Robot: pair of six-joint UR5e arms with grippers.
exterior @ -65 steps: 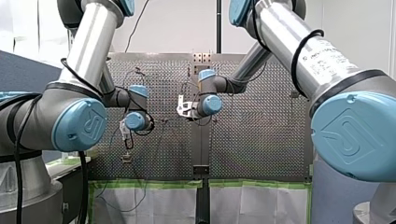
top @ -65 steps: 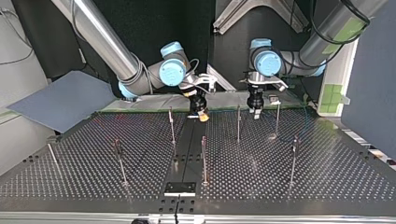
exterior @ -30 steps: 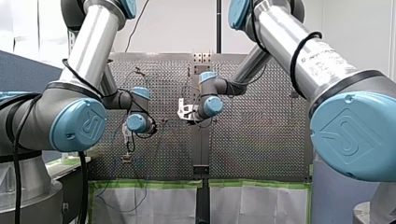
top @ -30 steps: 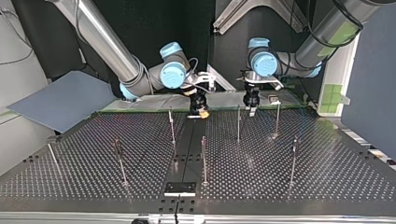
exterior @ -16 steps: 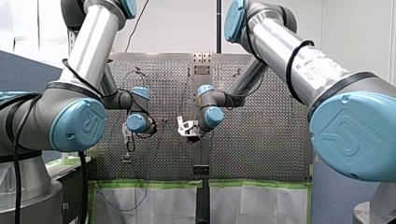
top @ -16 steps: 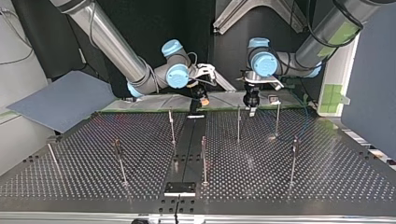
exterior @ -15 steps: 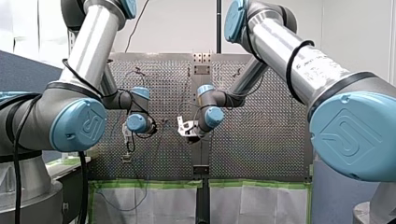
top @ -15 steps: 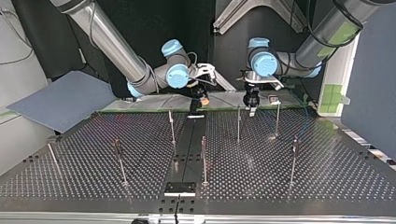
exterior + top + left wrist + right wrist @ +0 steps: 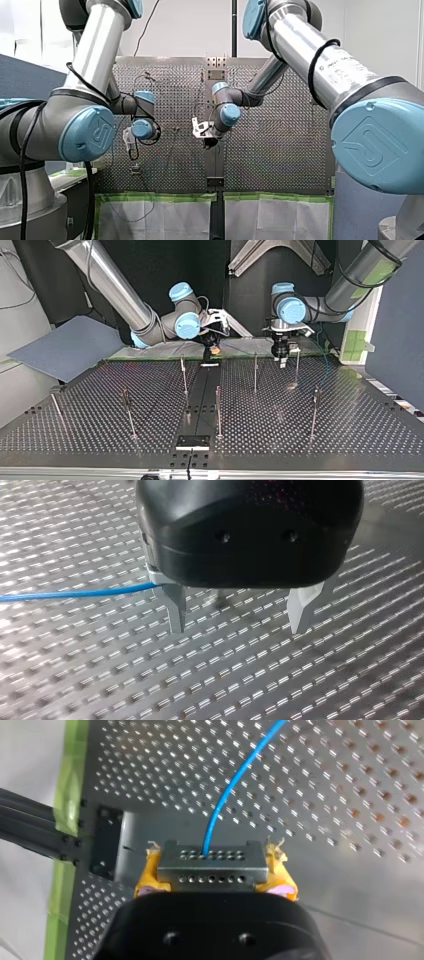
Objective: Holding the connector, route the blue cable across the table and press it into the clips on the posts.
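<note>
In the right wrist view my right gripper [image 9: 212,866] is shut with its yellow pads [image 9: 148,874] on a grey perforated connector [image 9: 220,879]. The blue cable [image 9: 235,780] runs from the connector ahead over the perforated table [image 9: 350,780]. In the top view that gripper [image 9: 212,348] hangs at the table's far edge, near the middle. My left gripper [image 9: 236,629] is open, its metal fingers [image 9: 176,607] bare, with the blue cable [image 9: 75,593] passing beside one finger. From the top view it [image 9: 282,361] hovers just beside a thin post [image 9: 297,366].
Several thin posts stand on the table [image 9: 325,440], among them a middle one [image 9: 218,410], one [image 9: 255,371] and one [image 9: 314,410]. A grey sheet [image 9: 65,347] lies off the top view's left. A black plate [image 9: 192,441] sits at the near edge.
My left gripper has shifted toward the top view's right, close to a post. My right gripper has drawn back toward the table's far edge, still holding the connector.
</note>
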